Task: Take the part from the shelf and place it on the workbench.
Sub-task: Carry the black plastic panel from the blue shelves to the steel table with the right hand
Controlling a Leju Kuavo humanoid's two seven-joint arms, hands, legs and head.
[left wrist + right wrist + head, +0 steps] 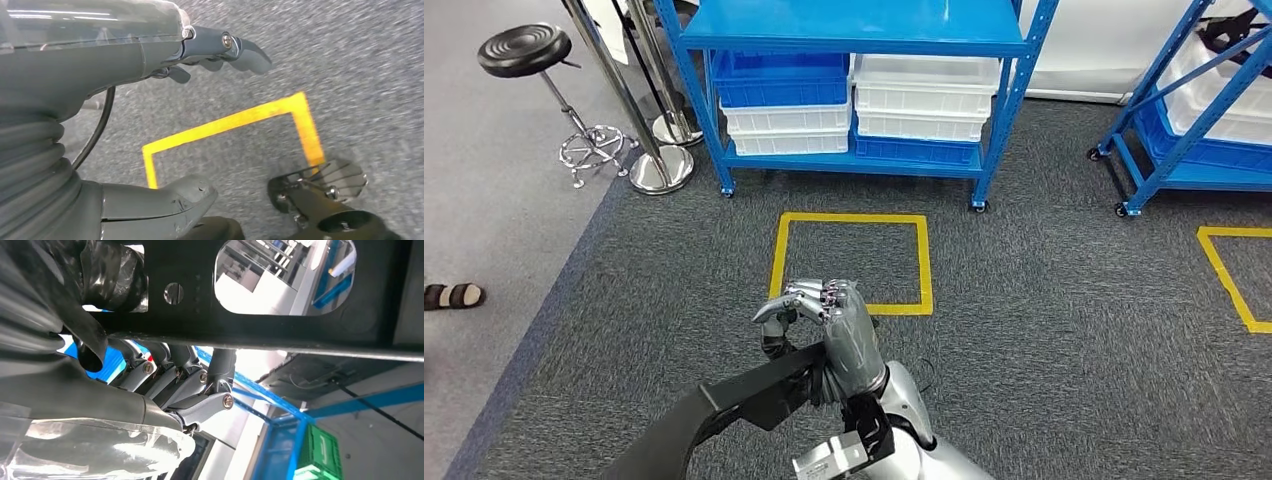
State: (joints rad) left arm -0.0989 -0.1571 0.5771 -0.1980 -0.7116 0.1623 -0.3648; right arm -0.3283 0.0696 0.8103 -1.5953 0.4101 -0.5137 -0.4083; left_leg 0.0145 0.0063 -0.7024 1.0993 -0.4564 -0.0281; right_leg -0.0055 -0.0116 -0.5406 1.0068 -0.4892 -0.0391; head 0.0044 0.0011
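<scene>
Resting in right hand point(834, 325): part point(724, 405)

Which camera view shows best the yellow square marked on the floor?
The head view: the whole yellow square lies on the grey carpet in front of the blue shelf, beyond the right hand. The left wrist view gives one corner of yellow tape. The right wrist view looks elsewhere.

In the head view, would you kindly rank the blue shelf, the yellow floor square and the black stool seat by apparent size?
1. Blue shelf, largest by far.
2. Yellow floor square.
3. Black stool seat, smallest, though it stands farther from the camera.
</scene>
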